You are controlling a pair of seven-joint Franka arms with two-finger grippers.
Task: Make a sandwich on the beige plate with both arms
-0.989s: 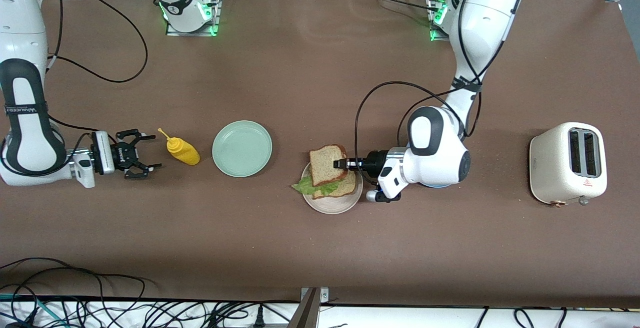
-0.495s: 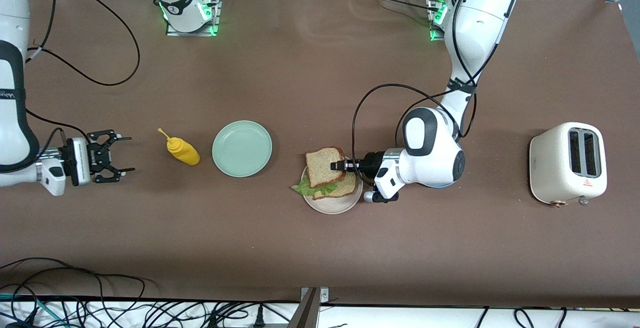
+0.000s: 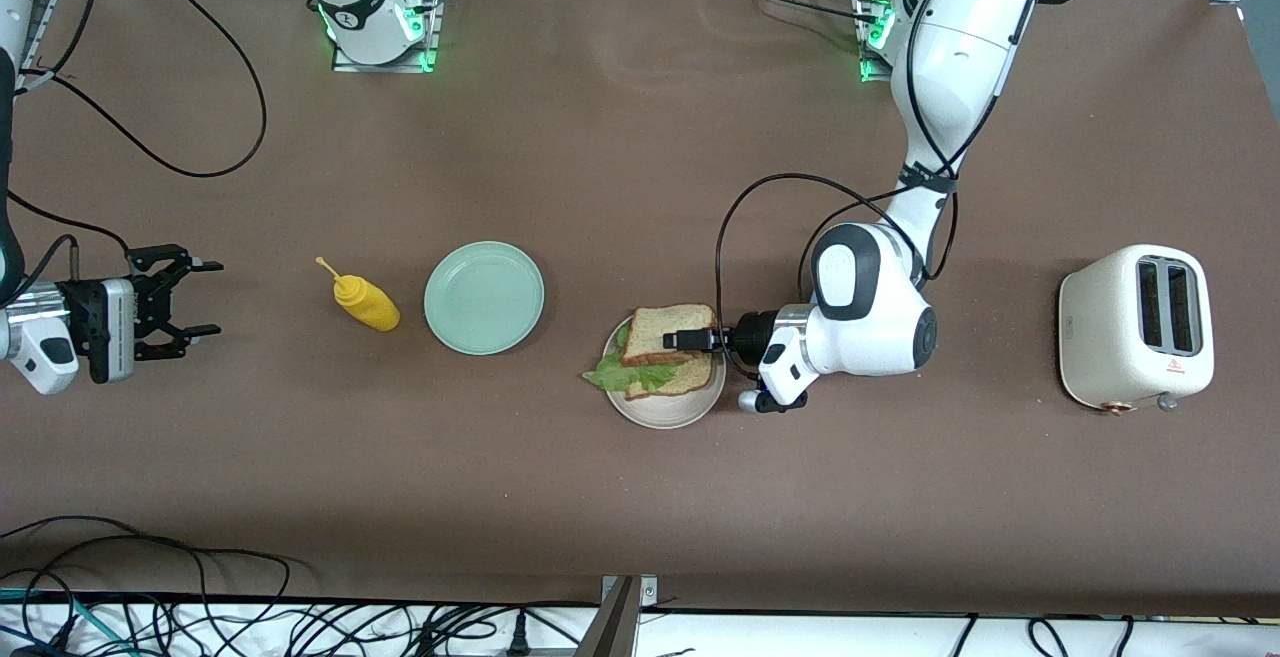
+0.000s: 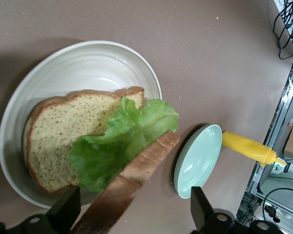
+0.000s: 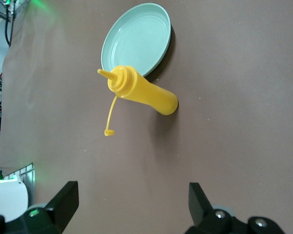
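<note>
I have the left gripper [image 3: 684, 340] over the beige plate [image 3: 664, 411], opening to let go of the top bread slice [image 3: 664, 331]. That slice is over the lettuce leaf [image 3: 630, 374] and the bottom bread slice [image 3: 684, 380], which both lie on the plate. In my left wrist view the top slice [image 4: 127, 185] shows edge-on between the fingers [image 4: 64, 210], tilted, with the lettuce [image 4: 118, 144] spread across the lower slice [image 4: 53, 141] and its ruffled tip reaching past the plate's rim [image 4: 151, 73] toward the mint-green plate [image 4: 198, 161].

The beige plate sits about midway between the table's two long edges, a little toward the left arm's end from the middle. The mint-green plate [image 3: 484, 297] lies beside it toward the right arm's end, and the yellow mustard bottle [image 3: 364, 302] lies on its side just past that, nozzle pointing toward the right arm's end.

My right gripper [image 3: 175, 303] is out near the table's short edge at the right arm's end, fingers spread wide and holding nothing; that arm is moving. Its wrist view takes in the mustard bottle [image 5: 141, 92], with the cap dangling on its strap, and the mint-green plate [image 5: 136, 39].

A cream toaster [image 3: 1136, 326] stands near the short edge at the left arm's end.
</note>
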